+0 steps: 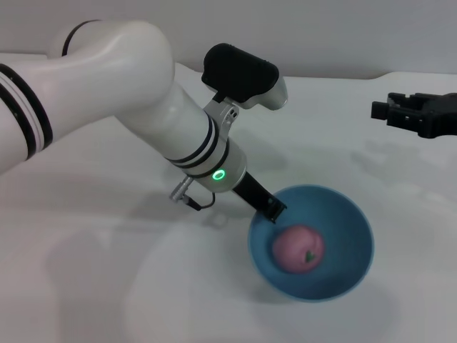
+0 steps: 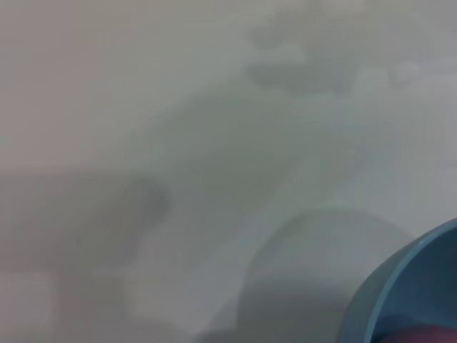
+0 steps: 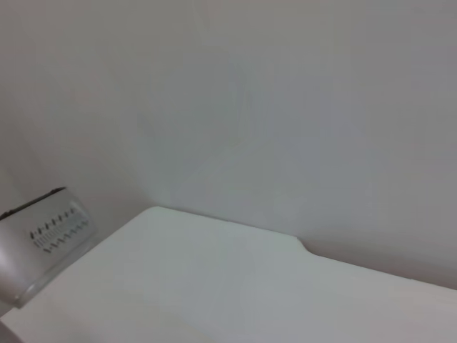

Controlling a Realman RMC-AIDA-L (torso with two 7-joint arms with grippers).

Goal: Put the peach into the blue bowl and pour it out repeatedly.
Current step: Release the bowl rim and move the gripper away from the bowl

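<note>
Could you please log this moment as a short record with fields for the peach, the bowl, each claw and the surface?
peach: the peach lies inside the blue bowl, leaf mark facing up
bowl: the blue bowl appears tilted, its opening turned toward the camera
left claw: the left claw is at the bowl's far-left rim, its jaws shut
right claw: the right claw is raised at the far right, away from the bowl
surface: white table
stage: peach in bowl, not yet poured out

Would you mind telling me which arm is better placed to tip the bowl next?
Left. Its tool is at the blue bowl's rim, with the peach inside; the right tool hangs far off.
</note>
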